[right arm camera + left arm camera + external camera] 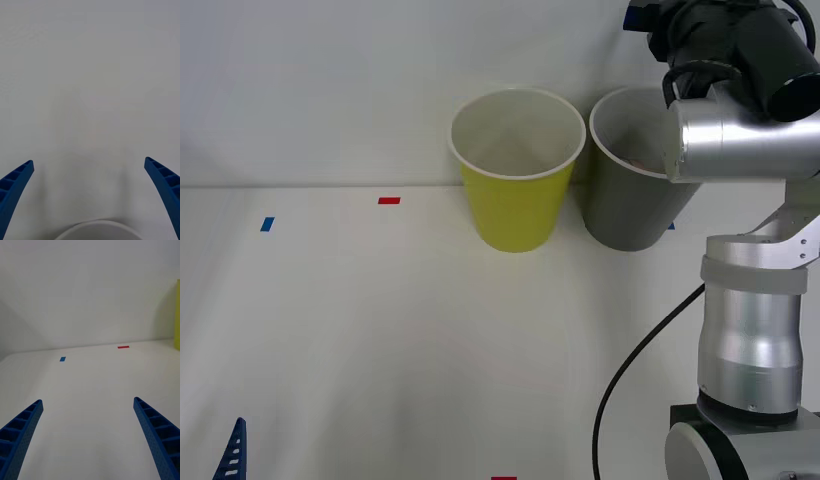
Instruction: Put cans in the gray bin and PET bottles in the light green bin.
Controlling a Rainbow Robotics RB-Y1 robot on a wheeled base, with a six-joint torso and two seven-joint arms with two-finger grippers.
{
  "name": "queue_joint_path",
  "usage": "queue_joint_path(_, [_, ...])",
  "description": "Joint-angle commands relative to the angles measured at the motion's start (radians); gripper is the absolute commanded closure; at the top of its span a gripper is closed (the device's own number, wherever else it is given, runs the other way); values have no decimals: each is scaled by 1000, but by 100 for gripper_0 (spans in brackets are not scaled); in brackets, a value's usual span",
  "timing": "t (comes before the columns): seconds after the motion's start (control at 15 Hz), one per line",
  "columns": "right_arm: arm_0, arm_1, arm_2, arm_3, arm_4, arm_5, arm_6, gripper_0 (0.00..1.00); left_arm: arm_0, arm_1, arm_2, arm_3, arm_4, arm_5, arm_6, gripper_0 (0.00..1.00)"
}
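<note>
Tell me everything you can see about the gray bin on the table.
The gray bin is a large dark gray cup shape, tapering toward its base, with a white rim and a lighter gray inside. It looks like smooth plastic or coated paper. It stands upright at the back of the table, close beside the yellow-green bin on the robot's right. The right arm partly hides its rim. Something pinkish shows faintly inside; what it is cannot be told.

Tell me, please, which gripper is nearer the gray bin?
The right. The right gripper hangs open over the gray bin, its white rim just beneath the fingers. The left gripper is open low over the table's near left, far away.
</note>
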Motion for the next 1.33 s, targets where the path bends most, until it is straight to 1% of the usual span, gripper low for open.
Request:
queue_joint_path(0.07, [0, 0, -2, 0, -7, -1, 4, 0, 0, 0, 0, 0, 0, 0, 0, 18])
queue_joint_path(0.67, [0, 0, -1, 0, -8, -2, 12, 0, 0, 0, 0, 0, 0, 0, 0, 18])
queue_joint_path(0.8, [0, 0, -1, -3, -4, -2, 12, 0, 0, 0, 0, 0, 0, 0, 0, 18])
queue_joint_path(0.87, [0, 0, -1, -20, 11, 4, 7, 0, 0, 0, 0, 0, 0, 0, 0, 18])
queue_joint_path(1.07, [1, 0, 16, -151, 50, 203, 6, 0, 0, 0, 0, 0, 0, 0, 0, 18])
queue_joint_path(1.13, [12, 0, 28, -186, 59, 239, 4, 0, 0, 0, 0, 0, 0, 0, 0, 18])
queue_joint_path(1.2, [41, 0, 45, -221, 64, 245, 1, 0, 0, 0, 0, 0, 0, 0, 0, 18])
queue_joint_path(1.33, [144, 0, 108, -325, 59, 240, -6, 0, 0, 0, 0, 0, 0, 0, 0, 18])
